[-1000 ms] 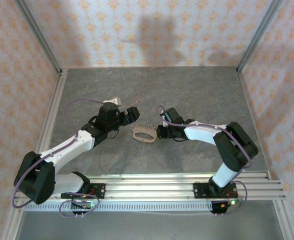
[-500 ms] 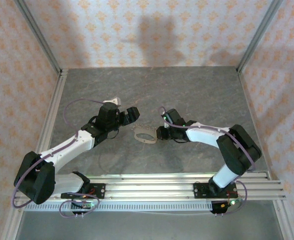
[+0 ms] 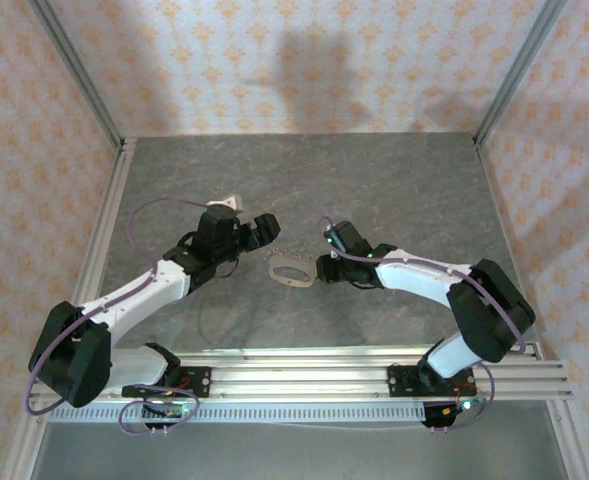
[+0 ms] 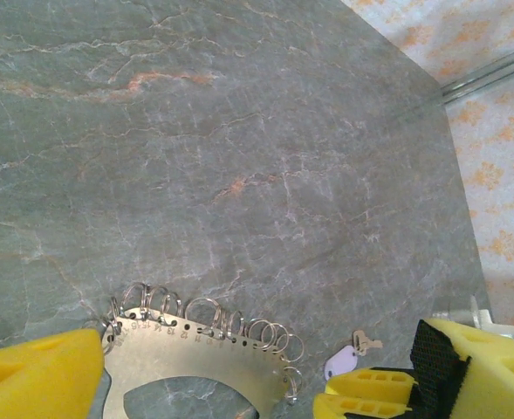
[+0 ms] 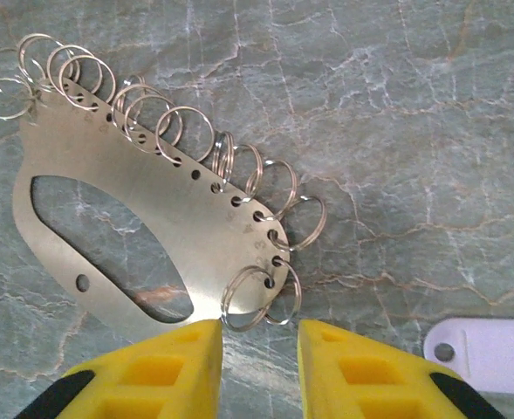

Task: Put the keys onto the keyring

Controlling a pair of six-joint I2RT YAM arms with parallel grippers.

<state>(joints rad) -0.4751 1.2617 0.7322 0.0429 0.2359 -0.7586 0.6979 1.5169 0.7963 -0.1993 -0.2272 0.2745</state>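
At the keyring: nothing gripped
The right gripper sits just beside the ring-bearing end of the keyring, jaws slightly parted, pinching nothing. The left gripper stands near the keyring's opposite side, jaws spread wide. The key, pale-headed, lies flat near the keyring, close to the right gripper.

The left arm and the right arm are both wearing smooth white shells between bulky black joint housings. A thin purple cable is running along each arm. The black bases are sitting bolted at the near edge of the bench, and a small green light is glowing by the right one. The left claw and the right claw are showing black bodies. The right claw's fingers are showing as blocky bright yellow with black trim.
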